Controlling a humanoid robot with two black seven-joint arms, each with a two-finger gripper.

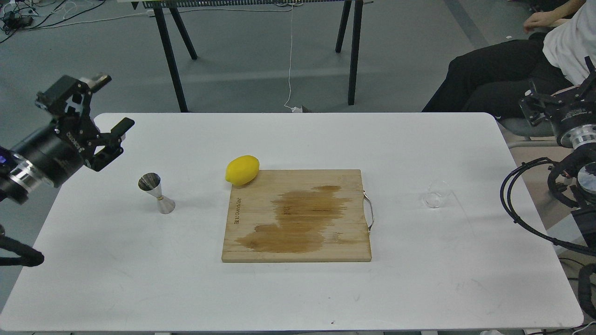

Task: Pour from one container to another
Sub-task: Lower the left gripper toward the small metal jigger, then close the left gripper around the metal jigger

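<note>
The clear glass cup [435,195] stands upright on the right side of the white table [298,298], right of the cutting board. The steel jigger [157,193] with its gold band stands upright on the left side. My left gripper [111,102] hangs open and empty over the table's back left corner, above and to the left of the jigger and well apart from it. At the right edge of the view my right gripper [558,95] is off the table, open and empty, far behind and to the right of the cup.
A wooden cutting board [298,216] with a dark wet stain and a metal handle lies in the middle. A lemon [242,170] rests at its back left corner. A seated person [507,74] is behind the table's right end.
</note>
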